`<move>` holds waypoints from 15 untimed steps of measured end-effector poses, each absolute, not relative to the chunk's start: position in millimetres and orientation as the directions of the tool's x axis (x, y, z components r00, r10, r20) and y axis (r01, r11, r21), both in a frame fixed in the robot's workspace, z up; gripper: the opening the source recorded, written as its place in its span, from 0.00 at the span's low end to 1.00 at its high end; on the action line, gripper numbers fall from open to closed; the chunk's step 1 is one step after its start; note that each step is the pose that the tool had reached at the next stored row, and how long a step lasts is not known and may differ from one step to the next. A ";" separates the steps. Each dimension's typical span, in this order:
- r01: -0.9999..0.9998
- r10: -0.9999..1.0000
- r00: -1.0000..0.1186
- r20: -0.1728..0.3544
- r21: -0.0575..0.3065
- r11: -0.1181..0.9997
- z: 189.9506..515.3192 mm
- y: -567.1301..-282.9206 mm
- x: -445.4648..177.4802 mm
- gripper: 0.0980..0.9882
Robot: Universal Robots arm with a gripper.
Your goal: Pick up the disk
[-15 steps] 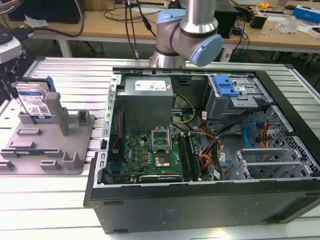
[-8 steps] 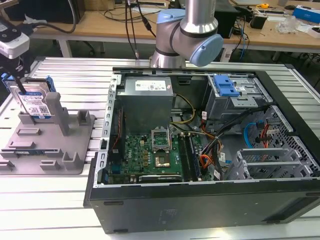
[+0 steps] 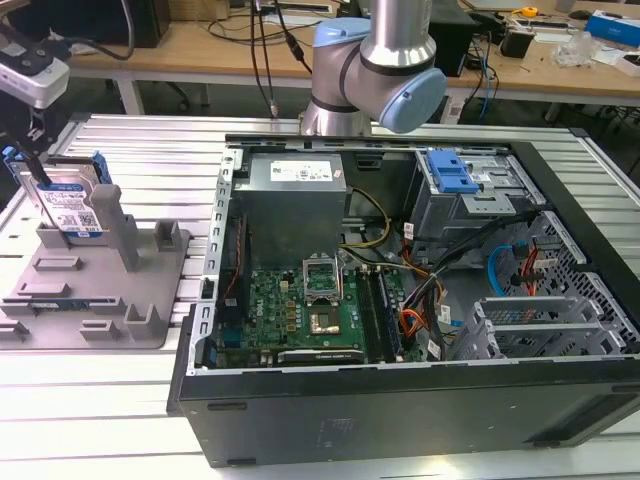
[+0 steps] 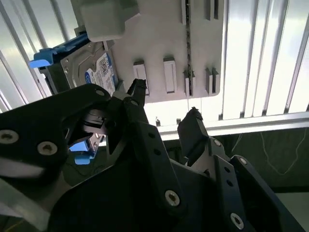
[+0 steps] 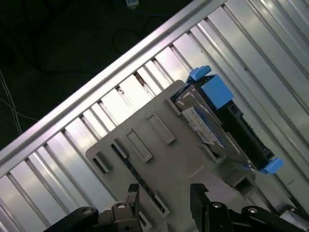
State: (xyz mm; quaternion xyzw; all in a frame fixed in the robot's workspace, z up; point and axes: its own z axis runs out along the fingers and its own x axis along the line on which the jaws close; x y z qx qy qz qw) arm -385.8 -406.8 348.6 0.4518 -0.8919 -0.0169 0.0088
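The disk [image 3: 72, 200] is a silver hard drive with a blue-and-white label and blue side rails. It stands upright on edge against a post of the grey plastic fixture [image 3: 100, 290], at the exterior view's far left. My gripper [image 3: 28, 150] hangs just above and beside the disk's top edge. In both wrist views its black fingers are spread apart with nothing between them. In the second wrist view the gripper [image 4: 164, 104] sits beside the disk [image 4: 96, 70], over the fixture [image 4: 164, 38]. The first wrist view looks down past the gripper [image 5: 164, 193] to the disk [image 5: 212, 125] on the fixture [image 5: 145, 159].
An open computer case [image 3: 400, 280] lies to the exterior view's right of the fixture, with a blue drive-bay latch [image 3: 450, 172] inside. The arm's base [image 3: 370, 60] stands behind it. Everything rests on a ribbed aluminium table [image 3: 150, 400]. Cluttered workbenches run along the back.
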 end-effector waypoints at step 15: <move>-0.948 -0.949 -0.315 0.000 0.038 0.315 348.4 -406.8 -385.8 0.50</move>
